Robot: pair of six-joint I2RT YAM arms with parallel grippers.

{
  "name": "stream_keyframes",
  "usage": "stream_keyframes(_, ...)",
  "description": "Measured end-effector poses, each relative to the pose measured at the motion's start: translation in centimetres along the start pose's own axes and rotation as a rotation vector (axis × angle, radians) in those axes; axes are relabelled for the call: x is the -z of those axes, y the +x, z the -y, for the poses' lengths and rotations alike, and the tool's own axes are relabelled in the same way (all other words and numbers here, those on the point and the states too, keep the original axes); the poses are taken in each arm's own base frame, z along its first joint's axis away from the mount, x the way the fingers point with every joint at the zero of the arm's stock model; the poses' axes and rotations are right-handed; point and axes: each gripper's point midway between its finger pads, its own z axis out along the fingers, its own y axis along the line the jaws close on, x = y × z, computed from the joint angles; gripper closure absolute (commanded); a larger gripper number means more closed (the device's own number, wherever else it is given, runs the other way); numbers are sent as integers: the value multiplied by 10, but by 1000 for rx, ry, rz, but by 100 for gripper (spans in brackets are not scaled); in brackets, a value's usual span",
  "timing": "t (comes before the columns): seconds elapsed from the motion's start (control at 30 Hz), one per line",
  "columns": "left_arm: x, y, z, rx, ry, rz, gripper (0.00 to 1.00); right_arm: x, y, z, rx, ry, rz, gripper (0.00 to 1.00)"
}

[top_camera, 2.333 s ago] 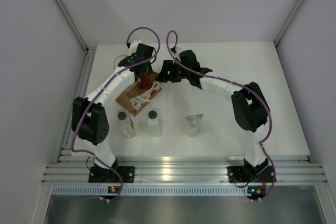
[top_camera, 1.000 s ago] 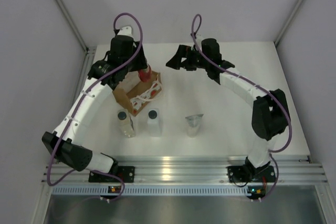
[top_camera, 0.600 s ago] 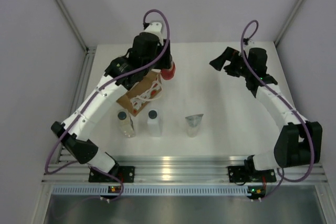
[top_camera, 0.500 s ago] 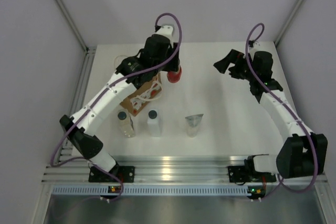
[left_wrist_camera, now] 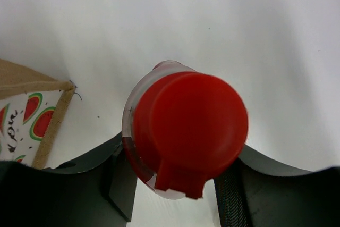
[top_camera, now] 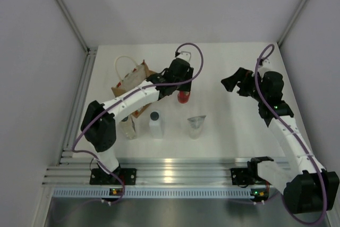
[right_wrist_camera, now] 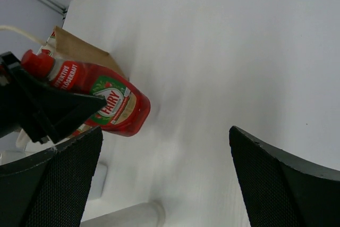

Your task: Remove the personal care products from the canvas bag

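My left gripper (top_camera: 182,87) is shut on the slim red bottle (top_camera: 184,98), holding it just below its red cap (left_wrist_camera: 188,128). The bottle (right_wrist_camera: 103,103) hangs slightly tilted close over the table, right of the canvas bag (top_camera: 132,80). The tan bag has white rope handles (top_camera: 123,62) and a watermelon print (left_wrist_camera: 29,118). In front of it stand the clear bottle (top_camera: 128,127), partly behind my left arm, and the white bottle (top_camera: 155,124). The silvery pouch (top_camera: 196,126) is to their right. My right gripper (top_camera: 235,84) is open and empty above the table's right half (right_wrist_camera: 170,184).
The white table (top_camera: 228,131) ends at an aluminium rail (top_camera: 180,171) in front and grey walls on the other sides. My left arm stretches across the bag and the clear bottle.
My left arm has carried the red bottle away from the bag, rightward and toward the front. The right arm has swung out to the right. The bag has stayed in place.
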Motion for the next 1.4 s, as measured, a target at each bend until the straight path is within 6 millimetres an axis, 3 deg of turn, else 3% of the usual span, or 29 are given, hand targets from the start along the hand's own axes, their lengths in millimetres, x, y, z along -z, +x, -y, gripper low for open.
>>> stream_keyframes(0.27,-35,53,-13,38,-46,-12,100,10,-1,-1,7,-3,24,1)
stream_keyframes(0.47,-40,47,-13,68,-70,62,100,14,-5,-4,13,-9,39,1)
stream_keyframes(0.53,-41,49,-15,69,-85,70,87,15,-6,-6,16,-12,45,1)
stream_keyframes(0.57,-41,50,-15,66,-91,71,72,16,-7,-6,17,-13,48,1)
stream_keyframes(0.7,-40,51,-13,58,-99,77,40,19,-10,-7,19,-10,64,0)
stream_keyframes(0.73,-40,52,-12,54,-98,77,36,19,-11,-7,19,-9,67,0)
stream_keyframes(0.77,-40,51,-12,52,-99,80,25,20,-12,-7,20,-9,71,0)
stream_keyframes(0.9,-41,36,-8,69,-92,143,8,21,-13,-7,21,-8,79,0)
stream_keyframes(1.23,-39,29,-12,73,-115,170,2,23,-15,-8,17,-9,86,0)
stream_keyframes(1.4,-21,8,-10,61,-111,188,2,23,-15,-9,16,-9,86,1)
